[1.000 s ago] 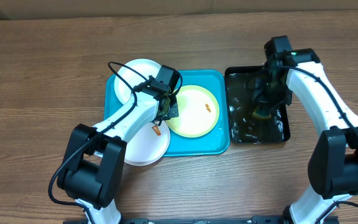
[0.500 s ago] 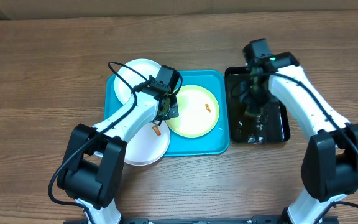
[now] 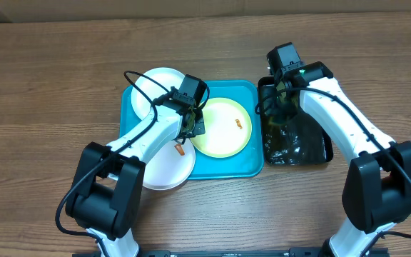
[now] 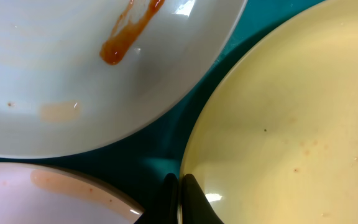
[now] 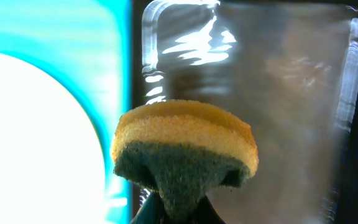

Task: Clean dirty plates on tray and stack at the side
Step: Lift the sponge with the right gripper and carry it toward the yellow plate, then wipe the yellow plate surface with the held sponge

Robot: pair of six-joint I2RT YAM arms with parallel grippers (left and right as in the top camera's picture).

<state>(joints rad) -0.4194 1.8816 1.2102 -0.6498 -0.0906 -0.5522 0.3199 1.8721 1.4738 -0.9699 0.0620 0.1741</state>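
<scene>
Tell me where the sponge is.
Right wrist view, centre: the sponge, pinched in the right gripper, hangs over the black basin beside the tray.

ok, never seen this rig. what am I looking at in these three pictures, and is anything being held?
Two white-and-black robot arms work at a wooden table. The wide picture looks down from above. The two close-ups come from cameras on the arms' wrists, so each shows its own tool.

On the table sit a turquoise tray with three plates and, beside it, a black basin of water. There is a back white plate, a pale yellow plate and a front white plate smeared orange, which overhangs the tray's rim.

The left tool is shut on the pale yellow plate's edge, as far as its close-up shows. The right tool is shut on a yellow-and-green sponge, above the basin near the tray.
</scene>
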